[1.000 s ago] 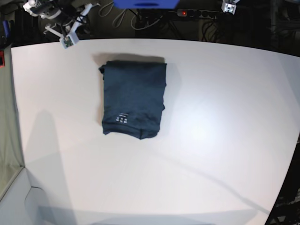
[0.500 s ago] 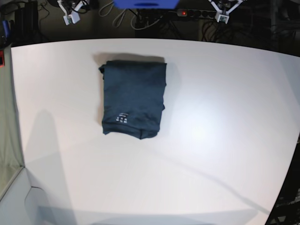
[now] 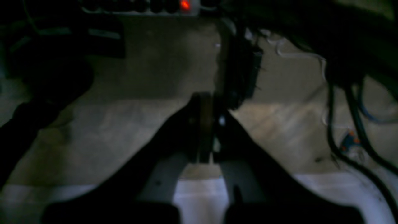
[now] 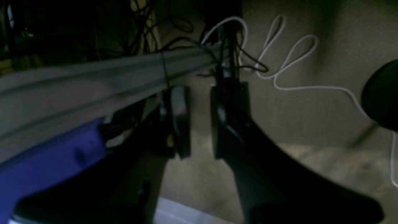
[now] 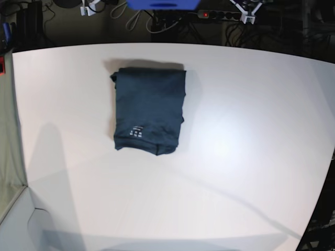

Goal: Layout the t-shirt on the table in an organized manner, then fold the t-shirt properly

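Dark navy cloth t-shirt [image 5: 149, 110] lies folded on the matte white table [image 5: 235, 157]; left gripper [image 3: 206, 124] closed, right gripper [image 4: 199, 121] slightly parted, both empty.

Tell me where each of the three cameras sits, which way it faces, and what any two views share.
Base: high above, looking down at the table with the folded t-shirt; only white arm tips show at the top edge.
Left wrist: on the left arm, looking past the shut left tool at the floor beyond the table edge.
Right wrist: on the right arm, looking past the right tool, its jaws slightly apart and empty, at floor, cables and a blue box.
Shared: base and left wrist both show the power strip's red light.
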Available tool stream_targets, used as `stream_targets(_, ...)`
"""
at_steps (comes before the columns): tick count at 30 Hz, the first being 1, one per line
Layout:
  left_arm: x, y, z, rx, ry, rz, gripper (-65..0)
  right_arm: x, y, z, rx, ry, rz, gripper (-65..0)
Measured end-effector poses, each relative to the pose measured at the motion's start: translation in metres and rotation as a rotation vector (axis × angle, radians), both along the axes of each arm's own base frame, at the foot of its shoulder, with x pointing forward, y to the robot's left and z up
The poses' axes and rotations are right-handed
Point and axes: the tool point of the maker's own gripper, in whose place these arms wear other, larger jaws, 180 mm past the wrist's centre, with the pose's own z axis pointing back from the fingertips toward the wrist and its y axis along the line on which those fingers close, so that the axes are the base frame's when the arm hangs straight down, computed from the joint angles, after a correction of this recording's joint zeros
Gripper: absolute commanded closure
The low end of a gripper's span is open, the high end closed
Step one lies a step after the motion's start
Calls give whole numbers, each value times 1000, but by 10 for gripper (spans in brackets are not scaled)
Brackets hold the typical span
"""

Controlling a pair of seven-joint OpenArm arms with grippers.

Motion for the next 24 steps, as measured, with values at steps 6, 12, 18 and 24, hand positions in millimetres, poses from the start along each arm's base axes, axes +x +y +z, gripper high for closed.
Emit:
stream_targets(6, 22, 13, -7, 14, 4, 42, -1, 5, 30, -16, 27, -13, -64, -102)
stream_targets(12, 17, 17, -12, 52, 52, 80, -1, -15, -26, -44, -360, 70, -121, -102)
stream_targets(18, 11, 36, -13, 166, 72, 100, -1, -17, -38, -44, -614, 93, 1, -102)
stream_targets(24, 20, 47, -13, 222, 62, 114, -1, -3, -35, -42, -706, 87, -9, -102)
